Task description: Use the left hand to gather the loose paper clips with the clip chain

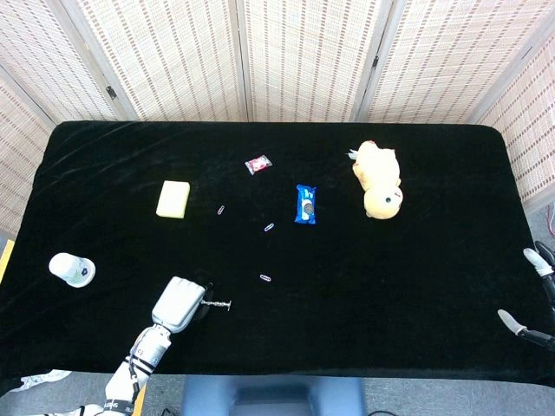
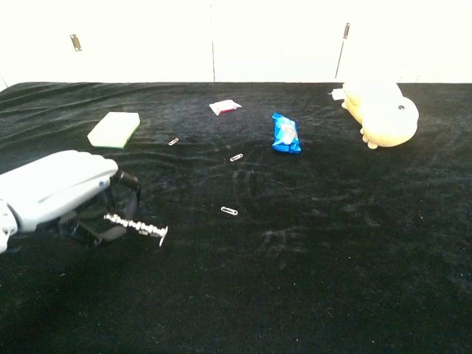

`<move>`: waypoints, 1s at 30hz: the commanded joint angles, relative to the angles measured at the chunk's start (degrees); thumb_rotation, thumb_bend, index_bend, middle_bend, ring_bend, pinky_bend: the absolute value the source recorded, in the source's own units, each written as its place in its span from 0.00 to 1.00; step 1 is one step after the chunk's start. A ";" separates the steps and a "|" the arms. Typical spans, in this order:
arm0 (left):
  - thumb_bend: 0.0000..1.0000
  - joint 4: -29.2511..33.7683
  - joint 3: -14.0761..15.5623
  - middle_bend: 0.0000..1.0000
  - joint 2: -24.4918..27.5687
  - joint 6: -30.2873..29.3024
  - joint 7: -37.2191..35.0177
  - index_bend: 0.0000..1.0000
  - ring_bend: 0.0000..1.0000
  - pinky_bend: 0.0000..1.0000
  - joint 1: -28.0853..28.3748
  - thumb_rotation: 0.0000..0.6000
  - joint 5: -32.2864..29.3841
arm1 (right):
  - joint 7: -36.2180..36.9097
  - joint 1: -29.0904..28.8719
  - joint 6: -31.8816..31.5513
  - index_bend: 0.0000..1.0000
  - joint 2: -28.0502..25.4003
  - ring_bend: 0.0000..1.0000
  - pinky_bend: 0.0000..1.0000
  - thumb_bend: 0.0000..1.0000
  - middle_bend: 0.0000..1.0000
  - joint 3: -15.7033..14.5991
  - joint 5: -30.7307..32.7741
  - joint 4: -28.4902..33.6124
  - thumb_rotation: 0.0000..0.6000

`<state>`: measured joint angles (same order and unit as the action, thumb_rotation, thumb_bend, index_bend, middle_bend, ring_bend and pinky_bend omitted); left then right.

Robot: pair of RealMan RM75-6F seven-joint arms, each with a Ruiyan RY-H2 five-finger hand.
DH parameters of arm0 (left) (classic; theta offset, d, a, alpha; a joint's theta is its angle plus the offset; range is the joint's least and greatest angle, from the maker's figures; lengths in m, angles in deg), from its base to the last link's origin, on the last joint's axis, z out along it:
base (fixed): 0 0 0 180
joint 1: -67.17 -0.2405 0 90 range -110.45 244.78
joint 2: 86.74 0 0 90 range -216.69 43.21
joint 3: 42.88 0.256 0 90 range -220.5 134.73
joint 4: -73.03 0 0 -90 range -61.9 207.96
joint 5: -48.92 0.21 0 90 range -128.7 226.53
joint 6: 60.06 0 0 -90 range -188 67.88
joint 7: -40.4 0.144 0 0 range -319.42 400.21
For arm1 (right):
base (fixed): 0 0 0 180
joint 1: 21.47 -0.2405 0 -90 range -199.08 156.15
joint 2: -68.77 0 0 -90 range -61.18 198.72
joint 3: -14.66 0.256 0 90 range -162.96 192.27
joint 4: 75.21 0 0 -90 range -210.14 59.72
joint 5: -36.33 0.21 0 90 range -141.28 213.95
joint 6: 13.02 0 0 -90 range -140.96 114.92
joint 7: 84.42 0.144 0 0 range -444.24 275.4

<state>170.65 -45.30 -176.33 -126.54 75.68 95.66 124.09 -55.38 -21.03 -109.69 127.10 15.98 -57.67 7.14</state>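
1. We are pinching the clip chain (image 2: 137, 226) in our left hand (image 2: 57, 195), its fingers (image 2: 99, 231) curled around one end while the rest sticks out rightward just over the counter (image 2: 310, 243).
2. Loose paper clips (image 2: 229, 211) are lying well apart up the counter.
3. Our right hand (image 1: 538, 295) is sitting at the counter's edge, fingers apart, grasping nothing.

A table (image 1: 434, 286) draped in black cloth is seen before a folding lattice screen (image 1: 303, 52). A yellow sponge (image 1: 173, 198) is laid toward the left, and a white cup (image 1: 72, 269) is found near the left edge. A small red-and-white packet (image 1: 257, 164), a blue snack wrapper (image 1: 305, 204) and a yellow plush duck (image 1: 379, 179) are placed farther right.
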 commanded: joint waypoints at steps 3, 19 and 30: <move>0.65 -1.70 -3.29 1.00 0.06 2.14 -2.30 0.81 1.00 1.00 2.46 1.00 -1.30 | -0.02 -0.49 1.35 0.00 -0.16 0.03 0.00 0.23 0.00 0.14 0.67 0.31 1.00; 0.65 -11.09 -8.04 1.00 -3.60 11.40 -6.61 0.81 1.00 1.00 10.67 1.00 -6.99 | 6.02 2.43 -2.77 0.00 -0.18 0.03 0.00 0.24 0.00 1.56 3.31 -1.90 1.00; 0.65 -13.36 -8.23 1.00 -5.46 13.67 -7.52 0.81 1.00 1.00 13.99 1.00 -8.24 | 6.82 4.17 -4.18 0.00 0.24 0.03 0.00 0.24 0.00 2.48 5.18 -2.22 1.00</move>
<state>157.33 -53.58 -181.74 -112.95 68.17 109.58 115.92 -48.44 -17.05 -113.66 127.22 18.31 -52.66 4.91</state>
